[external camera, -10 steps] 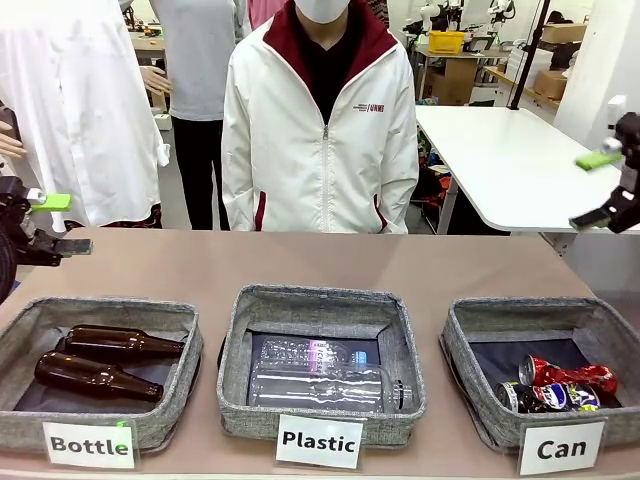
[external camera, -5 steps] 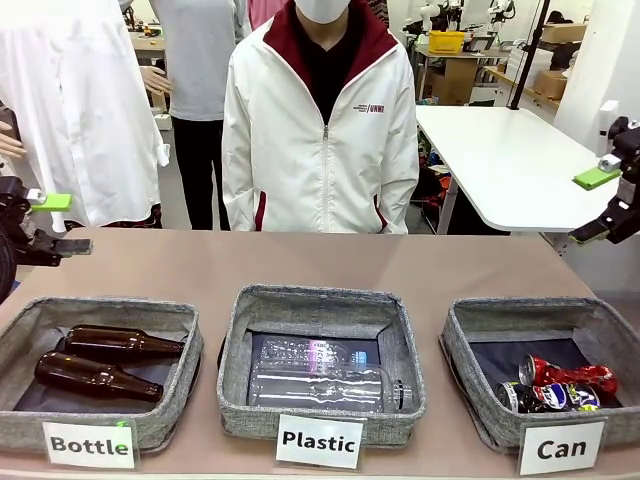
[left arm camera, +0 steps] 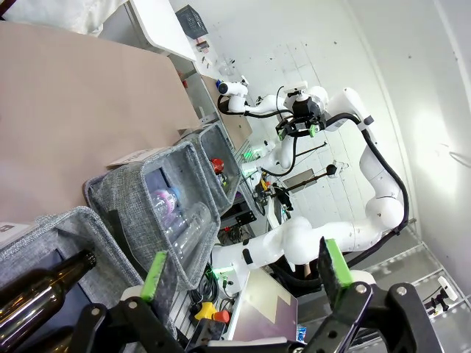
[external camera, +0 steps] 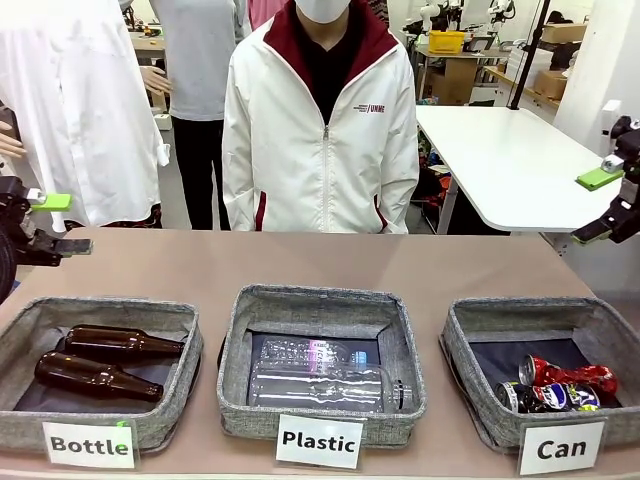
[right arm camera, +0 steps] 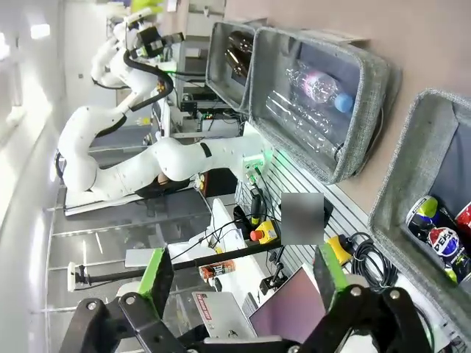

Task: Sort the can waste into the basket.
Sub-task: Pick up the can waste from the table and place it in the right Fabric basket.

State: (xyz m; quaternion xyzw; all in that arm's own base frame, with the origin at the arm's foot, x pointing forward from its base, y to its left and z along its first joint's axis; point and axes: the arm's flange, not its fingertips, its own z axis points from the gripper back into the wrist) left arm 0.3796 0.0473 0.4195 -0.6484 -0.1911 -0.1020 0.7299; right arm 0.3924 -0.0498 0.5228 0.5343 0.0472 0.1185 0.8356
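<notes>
A robotics lab; white work tables (external camera: pixel 510 160) stand behind the person (external camera: pixel 320 120); cardboard boxes (external camera: pixel 560 35) and a yellow crate (external camera: pixel 446 41) sit farther back; cables (right arm camera: pixel 364 261) trail beneath the arm mounts.

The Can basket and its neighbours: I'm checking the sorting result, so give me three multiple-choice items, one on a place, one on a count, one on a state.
1. Where do the two crushed cans lie?
A. On the bare table
B. In the Can basket
C. In the Plastic basket

2. How many brown bottles are in the Bottle basket?
A. One
B. Two
C. Four

3. How do the right pincer's jaws stand?
A. Open, holding nothing
B. Shut on a can
C. Shut on a bottle

Answers:
1 B: the red can and the dark can rest inside the Can basket.
2 B: two brown bottles lie in the Bottle basket.
3 A: the right pincer hangs spread and empty above the table's edge.
</notes>
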